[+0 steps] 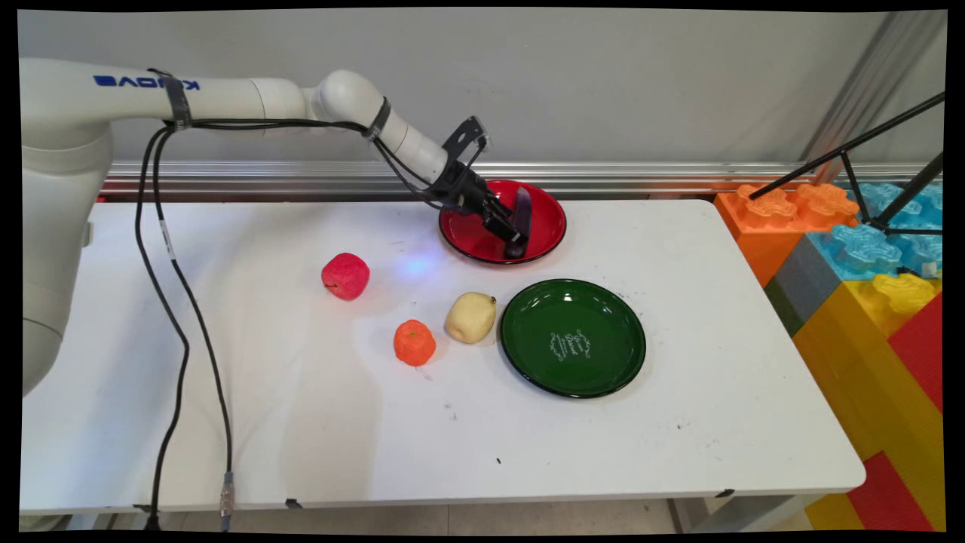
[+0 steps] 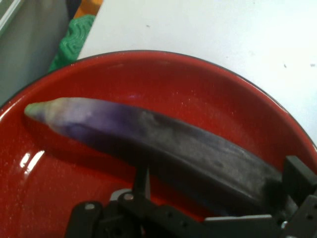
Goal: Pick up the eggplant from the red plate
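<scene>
Red enamel shows under the pincer (image 1: 515, 235), which reaches down into the red plate (image 1: 550, 215) at the far side of the worktop (image 1: 339, 422), just right of its middle. In that plate sits a dark purple aubergine (image 1: 522, 215), and the pincer looks clamped on its darker, thicker end; in the hand view a black finger (image 2: 297, 181) presses against that end while the long body runs away from the hand to a pale, greenish tip, its long axis slanting across the plate. In the main view the aubergine stands steeply, its lower end in the pincer low over the plate's near side; whether that end touches the plate I cannot tell. Nearer and a little to the right lies a green plate (image 1: 528, 354), with nothing on it. Left of the green plate, just beside its rim, is a yellowish pear (image 1: 470, 317), then an orange (image 1: 414, 343) near it, and farther left a red apple (image 1: 345, 276), standing well apart from both plates.
</scene>
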Robot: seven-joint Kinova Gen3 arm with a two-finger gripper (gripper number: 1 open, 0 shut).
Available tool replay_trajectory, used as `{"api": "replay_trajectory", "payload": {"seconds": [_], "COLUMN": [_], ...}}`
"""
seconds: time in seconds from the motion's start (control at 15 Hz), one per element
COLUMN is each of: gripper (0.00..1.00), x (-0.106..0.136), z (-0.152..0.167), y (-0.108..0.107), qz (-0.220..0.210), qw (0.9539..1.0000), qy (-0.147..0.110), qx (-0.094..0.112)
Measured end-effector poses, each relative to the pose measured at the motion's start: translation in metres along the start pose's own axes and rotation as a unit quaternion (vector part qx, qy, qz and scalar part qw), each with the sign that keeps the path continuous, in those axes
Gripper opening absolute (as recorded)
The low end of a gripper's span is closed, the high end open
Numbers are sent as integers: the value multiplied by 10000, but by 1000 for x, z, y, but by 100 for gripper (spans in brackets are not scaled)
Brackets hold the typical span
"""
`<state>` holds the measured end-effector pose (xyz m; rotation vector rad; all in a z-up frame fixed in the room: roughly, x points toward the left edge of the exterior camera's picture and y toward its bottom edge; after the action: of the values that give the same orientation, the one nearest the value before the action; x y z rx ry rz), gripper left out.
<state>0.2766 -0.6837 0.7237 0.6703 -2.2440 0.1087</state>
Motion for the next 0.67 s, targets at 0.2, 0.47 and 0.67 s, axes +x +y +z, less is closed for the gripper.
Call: {"api": "replay_trajectory", "payload": {"seconds": [0.2, 0.47, 0.67], "gripper": [100, 100, 100], "x": [3, 6, 7], "z": [1, 0, -4], "y": [-1, -4, -9], "qz": [-1, 15, 50], "qw": [10000, 10000, 9999], "qy": [9, 13, 5], "qx": [26, 67, 108]}}
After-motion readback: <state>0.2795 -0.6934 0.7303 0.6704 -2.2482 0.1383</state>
